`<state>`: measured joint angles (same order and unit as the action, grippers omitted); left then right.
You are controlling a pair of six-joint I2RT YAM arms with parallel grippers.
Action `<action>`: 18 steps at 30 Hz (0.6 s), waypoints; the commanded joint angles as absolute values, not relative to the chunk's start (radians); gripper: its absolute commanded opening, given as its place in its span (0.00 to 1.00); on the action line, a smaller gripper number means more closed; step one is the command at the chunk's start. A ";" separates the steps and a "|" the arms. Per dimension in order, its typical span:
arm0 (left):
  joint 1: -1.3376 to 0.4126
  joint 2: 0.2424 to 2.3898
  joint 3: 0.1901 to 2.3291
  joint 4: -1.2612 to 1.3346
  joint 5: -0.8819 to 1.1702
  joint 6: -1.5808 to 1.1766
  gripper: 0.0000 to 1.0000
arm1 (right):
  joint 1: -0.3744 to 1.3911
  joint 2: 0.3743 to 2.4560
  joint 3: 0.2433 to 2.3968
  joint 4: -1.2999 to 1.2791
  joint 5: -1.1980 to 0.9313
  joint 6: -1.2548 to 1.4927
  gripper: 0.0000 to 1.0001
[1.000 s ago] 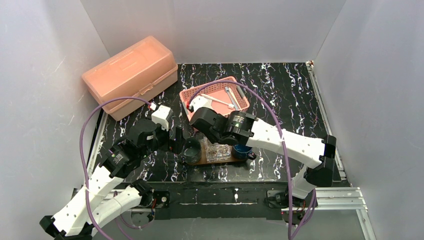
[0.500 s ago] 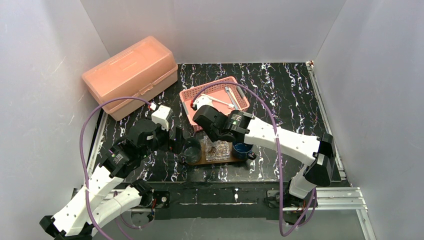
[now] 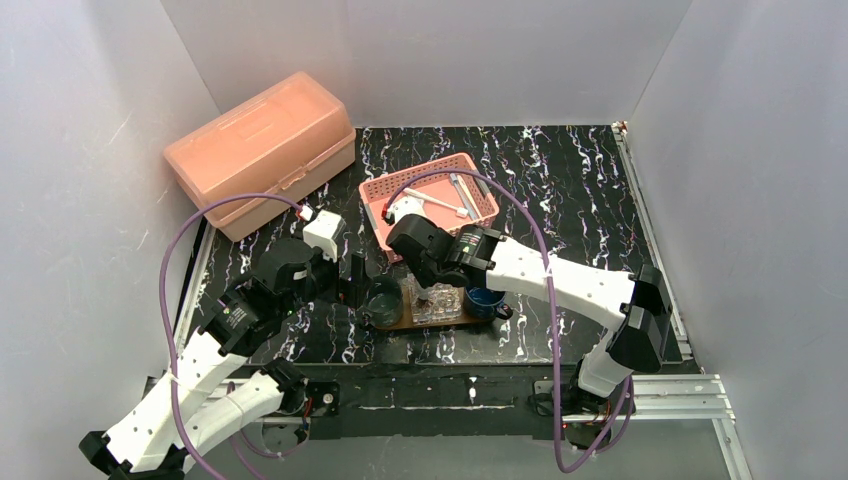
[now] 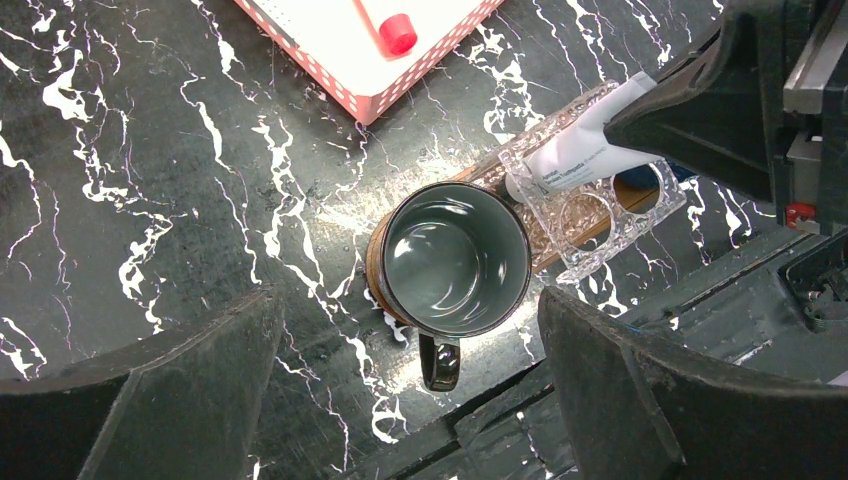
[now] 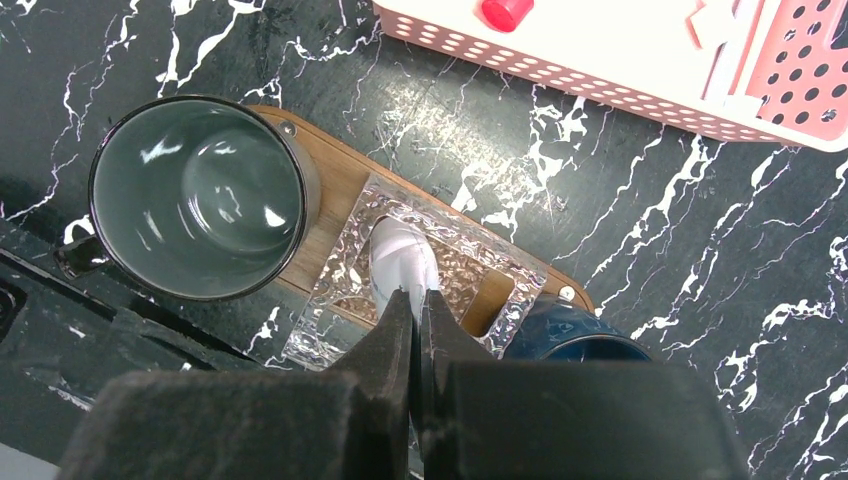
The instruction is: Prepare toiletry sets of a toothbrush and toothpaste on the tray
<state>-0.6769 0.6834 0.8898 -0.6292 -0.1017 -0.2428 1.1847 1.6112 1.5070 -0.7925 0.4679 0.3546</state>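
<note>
My right gripper [image 5: 418, 305] is shut on a silvery-white toothpaste tube [image 5: 402, 258], holding it nose-down into the clear square box [image 5: 455, 262]. The box stands on the brown wooden tray [image 5: 335, 178], between a grey mug [image 5: 195, 195] and a blue mug [image 5: 570, 338]. In the top view the right gripper [image 3: 427, 288] is over the tray [image 3: 440, 322]. White toothbrushes [image 3: 440, 203] lie in the pink basket [image 3: 385, 190]. My left gripper [image 4: 408, 310] is open and empty, just above the grey mug [image 4: 455, 258]. The left wrist view also shows the tube [image 4: 580, 155].
A large pink lidded box [image 3: 262, 150] stands at the back left. The pink basket [image 5: 600, 60] also holds a red-capped tube [image 5: 507, 10]. White walls enclose the black marbled table [image 3: 570, 190]. The table's front rail [image 3: 450, 390] runs just in front of the tray.
My right gripper has come down with the tube, onto the clear box. The left arm has not moved.
</note>
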 commanded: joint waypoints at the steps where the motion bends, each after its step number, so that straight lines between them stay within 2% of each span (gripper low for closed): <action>1: -0.676 0.679 0.878 -0.626 -0.109 -0.236 0.98 | 1.179 1.601 1.499 -0.741 0.462 0.376 0.01; 6: -0.676 0.678 0.880 -0.626 -0.108 -0.238 0.98 | 1.178 1.603 1.494 -0.733 0.459 0.380 0.02; 11: -0.676 0.681 0.880 -0.626 -0.105 -0.238 0.98 | 1.178 1.608 1.499 -0.735 0.460 0.382 0.22; 18: -0.676 0.684 0.880 -0.625 -0.103 -0.238 0.98 | 1.178 1.612 1.530 -0.742 0.467 0.381 0.40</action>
